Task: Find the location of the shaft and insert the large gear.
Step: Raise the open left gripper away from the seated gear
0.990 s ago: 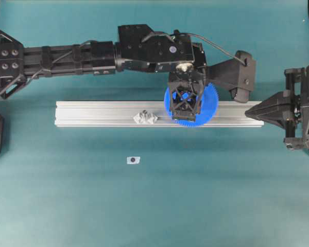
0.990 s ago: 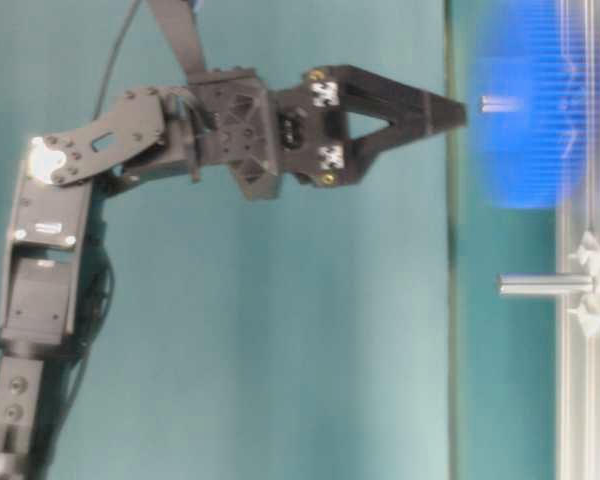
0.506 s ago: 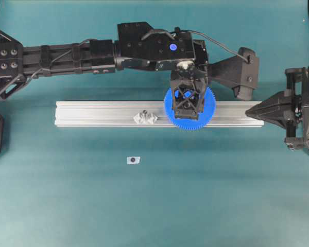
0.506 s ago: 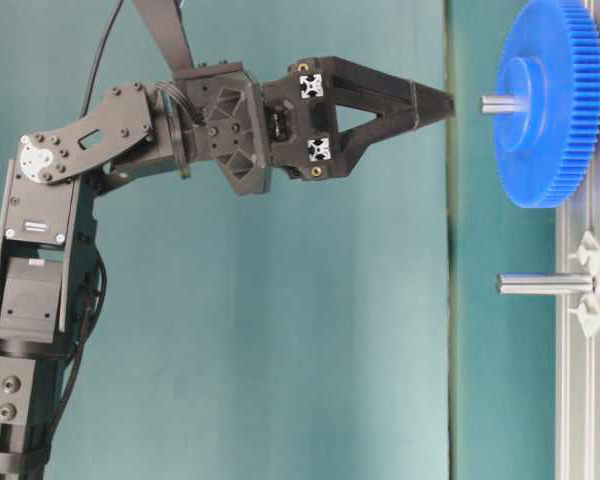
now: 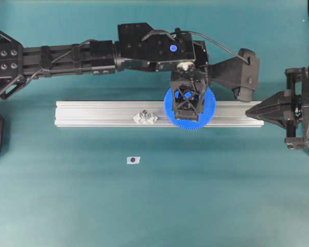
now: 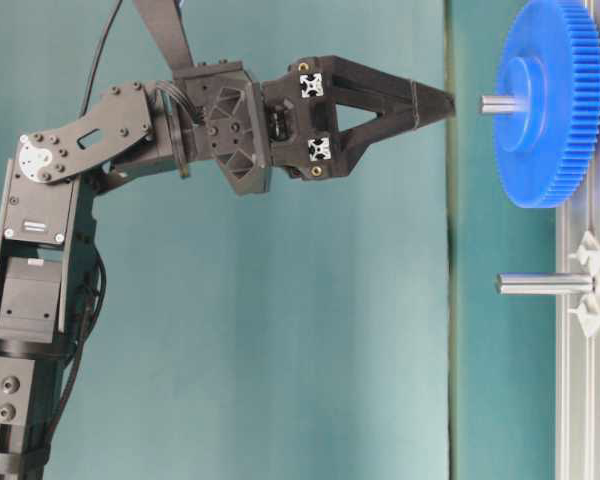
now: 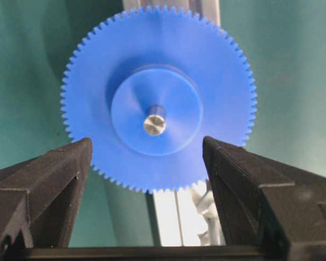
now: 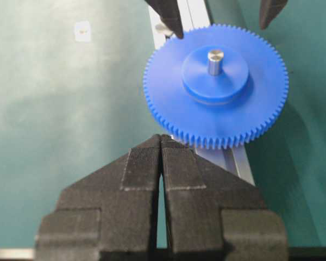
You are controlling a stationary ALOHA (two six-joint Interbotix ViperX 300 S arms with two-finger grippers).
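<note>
Blue large gear (image 7: pixel 157 98) — below open fingers (image 7: pixel 54 179).

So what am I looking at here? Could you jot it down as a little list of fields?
Blue part: large gear, seated on a metal shaft whose tip pokes through its hub
Support: silver rail on a teal table
Left tool: open, above the gear, not touching it
Right tool: shut, parked off the rail's end
Also on rail: second bare pin on a clear mount
Loose item: small tag on the table
</note>
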